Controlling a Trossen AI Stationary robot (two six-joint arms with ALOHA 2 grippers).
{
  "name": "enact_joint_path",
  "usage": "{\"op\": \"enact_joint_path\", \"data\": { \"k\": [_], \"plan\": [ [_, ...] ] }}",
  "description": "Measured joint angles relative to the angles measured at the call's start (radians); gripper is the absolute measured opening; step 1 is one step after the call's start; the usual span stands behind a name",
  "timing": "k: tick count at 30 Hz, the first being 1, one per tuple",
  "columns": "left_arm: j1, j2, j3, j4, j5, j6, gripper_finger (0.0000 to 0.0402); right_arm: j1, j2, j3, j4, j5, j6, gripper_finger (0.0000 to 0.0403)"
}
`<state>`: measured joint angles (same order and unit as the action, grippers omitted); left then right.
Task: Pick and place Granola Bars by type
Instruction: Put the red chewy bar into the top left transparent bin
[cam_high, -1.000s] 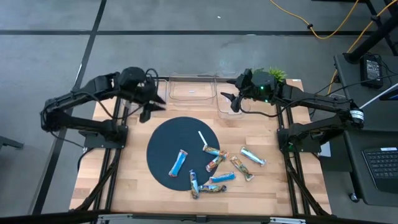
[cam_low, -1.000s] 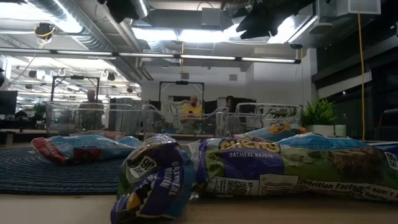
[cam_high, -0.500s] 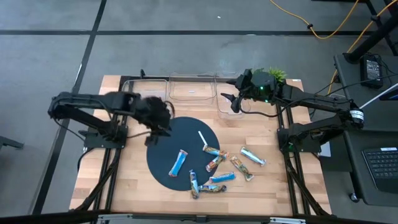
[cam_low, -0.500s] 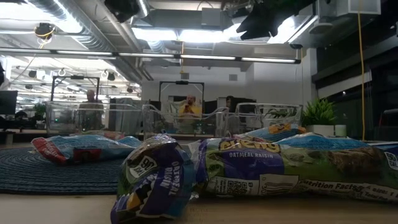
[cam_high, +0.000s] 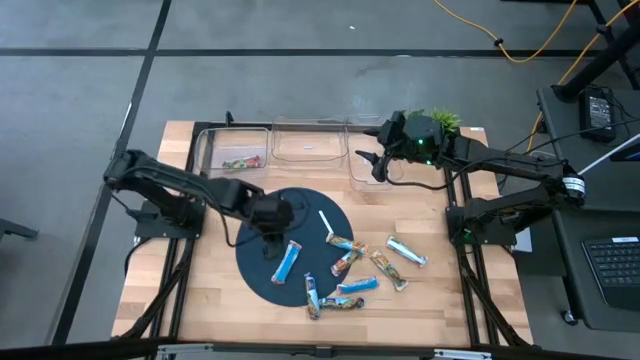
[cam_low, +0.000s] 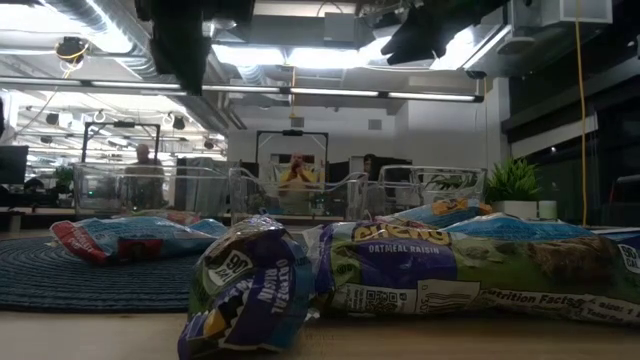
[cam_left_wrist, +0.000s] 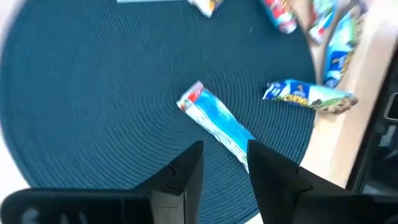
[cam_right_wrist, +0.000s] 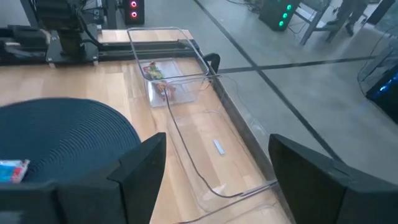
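Note:
Several foil-wrapped granola bars lie flat near the table's middle. A blue one (cam_high: 288, 260) rests on the dark round mat (cam_high: 260, 270); blue, silvery and red-orange ones (cam_high: 358, 285) lie at the mat's right rim and on the wood. Red-orange bars (cam_high: 240, 161) lie in the left clear bin (cam_high: 210, 150). My left gripper (cam_high: 276, 236) hangs open over the mat, just short of the blue bar (cam_left_wrist: 214, 121), touching nothing. My right gripper (cam_high: 372, 166) waits open above the right bin, far from the bars (cam_right_wrist: 158, 78).
Three clear bins stand in a row at the far edge; the middle bin (cam_high: 308, 140) holds a small white piece (cam_right_wrist: 219, 147). A thin white strip (cam_high: 325, 223) lies on the mat. A small plant (cam_high: 445, 120) stands at the far right corner. People sit in the room beyond (cam_low: 297, 172).
My left arm has swung from over the left bin at the far edge toward the near right, out over the round mat, and now hangs lower, beside the blue bar. The red-orange bars in the left bin have come into sight. My right arm kept still.

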<state>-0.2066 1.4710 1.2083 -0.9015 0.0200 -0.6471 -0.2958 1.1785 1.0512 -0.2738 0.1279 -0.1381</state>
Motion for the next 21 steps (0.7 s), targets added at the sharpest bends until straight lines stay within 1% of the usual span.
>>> {"op": "enact_joint_path", "data": {
  "k": [3, 6, 12, 15, 21],
  "plan": [
    [-0.02, 0.058, 0.0, 0.006, -0.001, -0.058, 0.012, 0.0, 0.0, 0.0, -0.001, 0.0, -0.024, 0.0284],
    [-0.03, 0.106, 0.0, 0.029, -0.001, -0.101, 0.0132, 0.0, 0.0, 0.0, -0.002, -0.001, -0.026, 0.0284],
    [-0.035, 0.172, 0.0, 0.125, 0.005, -0.153, 0.0185, 0.0, 0.0, 0.0, -0.027, -0.001, -0.027, 0.0284],
    [-0.035, 0.204, 0.0, 0.129, 0.003, -0.175, 0.0211, 0.0, 0.0, 0.0, -0.051, 0.0, -0.028, 0.0284],
    [-0.034, 0.266, 0.0, 0.129, -0.001, -0.204, 0.0238, 0.0, 0.0, 0.0, -0.073, -0.001, -0.028, 0.0284]
  ]
}}
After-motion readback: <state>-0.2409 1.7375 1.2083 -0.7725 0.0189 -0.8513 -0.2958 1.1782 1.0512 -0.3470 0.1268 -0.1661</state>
